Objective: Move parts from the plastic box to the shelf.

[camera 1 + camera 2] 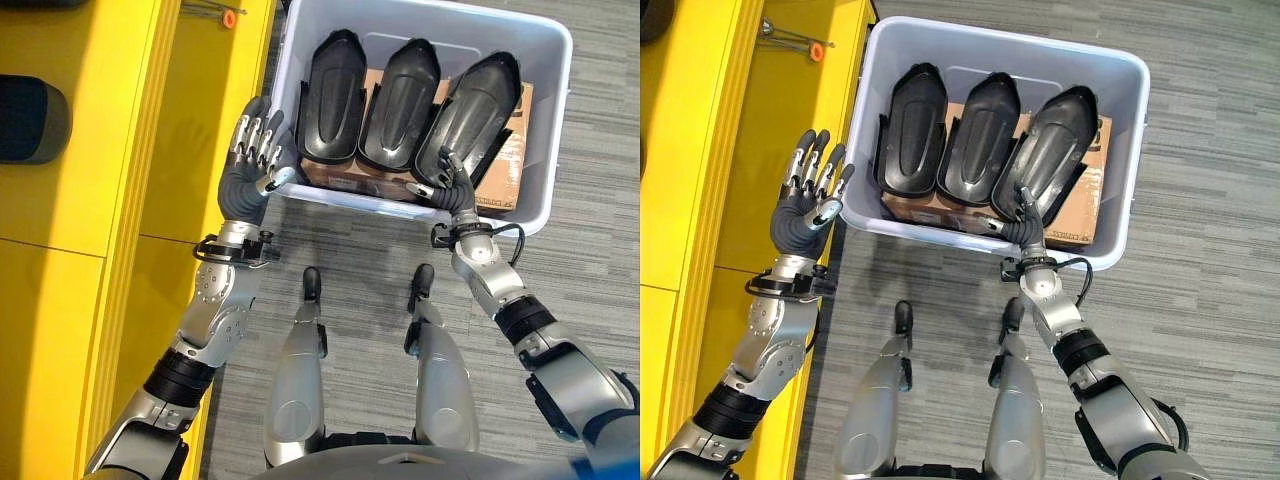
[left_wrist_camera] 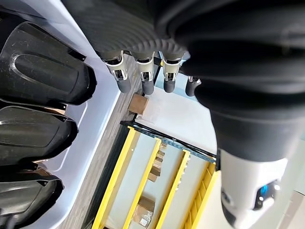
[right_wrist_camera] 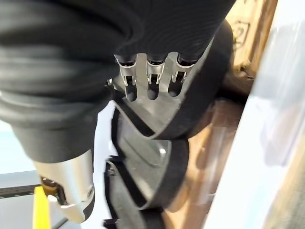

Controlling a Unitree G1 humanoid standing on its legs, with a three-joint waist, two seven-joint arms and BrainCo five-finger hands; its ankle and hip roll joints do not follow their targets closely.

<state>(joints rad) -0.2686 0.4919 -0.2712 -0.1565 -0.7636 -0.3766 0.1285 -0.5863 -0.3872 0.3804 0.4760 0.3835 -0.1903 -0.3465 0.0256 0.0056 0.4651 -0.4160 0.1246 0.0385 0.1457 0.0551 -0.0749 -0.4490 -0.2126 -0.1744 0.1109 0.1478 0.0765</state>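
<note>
Nearest the robot, the left hand is just outside the pale plastic box (image 1: 545,60), the right hand already over its near wall. At the box's near left corner the left hand (image 1: 252,160) hovers outside the rim with its fingers spread and straight, grasping nothing; it sits between the box and the yellow shelf (image 1: 90,200) that runs along the robot's left side. The right hand (image 1: 445,180) reaches over the near wall and rests against the lower end of the right black moulded part (image 1: 478,110). In the right wrist view its fingers (image 3: 152,76) lie against the part's curved shell, but whether they are curled round it or merely touching cannot be told. Inside the box, three of these black parts lie side by side on brown cardboard (image 1: 510,160): the right one, the middle part (image 1: 400,100) and the left part (image 1: 332,95). Farther off on the shelf lies a small tool with an orange tip (image 1: 228,16).
</note>
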